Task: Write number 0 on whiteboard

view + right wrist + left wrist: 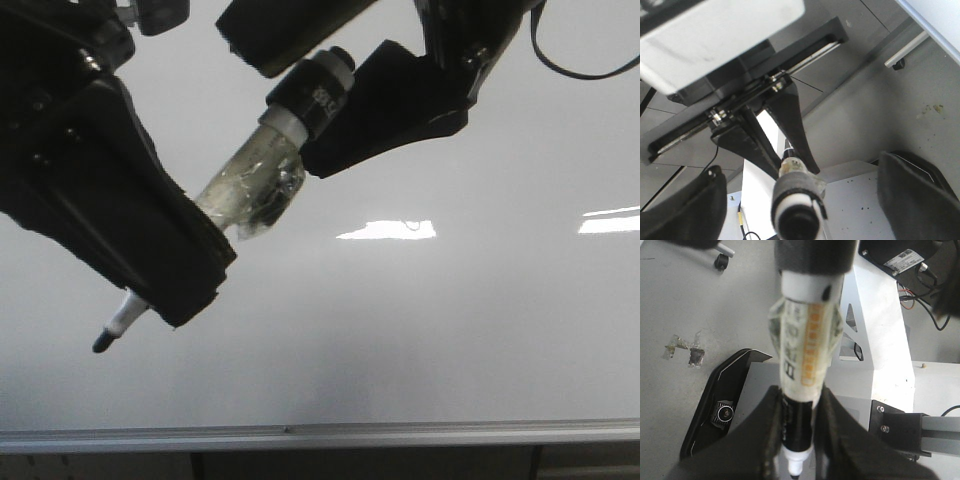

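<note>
The whiteboard (470, 340) fills the front view behind both my arms, glossy, with its silver rail (400, 435) running level along the bottom. In one bright reflection sits a tiny dark mark (412, 225), too small for me to read.

In front of the board is the marker (250, 190). Its long axis slants from upper right down to lower left, and the dark tip (103, 342) points down and left, in front of the board; I cannot tell whether it touches. The black back end (325, 85) is uppermost.

My left gripper (800, 440) is clamped narrow on the marker's lower barrel, with the tip poking out below the fingers. My left wrist view shows the orange and black print on the barrel and the crumpled clear tape (777, 325) around it.

My right gripper (800, 210) is spread wide. The front view shows both dark fingers beside the back end. My right wrist view shows the same: both fingers (685, 210) well apart, with the marker's round back end between them, touching neither.
</note>
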You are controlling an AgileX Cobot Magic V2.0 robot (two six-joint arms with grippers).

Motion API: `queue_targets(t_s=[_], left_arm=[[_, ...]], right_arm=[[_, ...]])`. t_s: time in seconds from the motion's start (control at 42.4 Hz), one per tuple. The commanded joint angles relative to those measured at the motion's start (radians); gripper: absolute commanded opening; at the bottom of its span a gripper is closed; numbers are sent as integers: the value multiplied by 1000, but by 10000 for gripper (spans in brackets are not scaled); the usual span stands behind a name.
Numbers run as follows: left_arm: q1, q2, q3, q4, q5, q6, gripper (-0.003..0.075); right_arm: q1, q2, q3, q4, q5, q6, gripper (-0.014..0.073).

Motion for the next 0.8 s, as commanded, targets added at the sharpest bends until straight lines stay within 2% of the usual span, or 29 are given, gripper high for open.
queue_targets(t_s=[0.0, 0.071, 0.283, 0.425, 0.543, 0.614, 0.685, 0.779], left_arm=[[-8, -37, -30, -65, 72, 2, -19], [-8, -37, -30, -65, 72, 2, -19], [-8, -37, -30, -66, 72, 2, -19], [-8, -37, -30, -68, 72, 13, -18], [-8, -37, -30, -91, 72, 31, 11], [-8, -37, -30, -109, 72, 32, 93], [-8, -37, -30, -112, 65, 34, 218], [-8, -37, -30, -112, 54, 34, 427]], right_arm=[[3, -33, -32, 49, 79, -17, 616], [3, -33, -32, 47, 91, -17, 538], [3, -33, -32, 47, 104, -17, 215], [3, -33, -32, 46, 122, -17, -78], [3, -33, -32, 46, 123, -17, -69], [3, -33, -32, 46, 118, -18, -69], [2, -37, -32, 46, 113, -18, -69], [-1, -54, -32, 18, 107, -18, -68]])
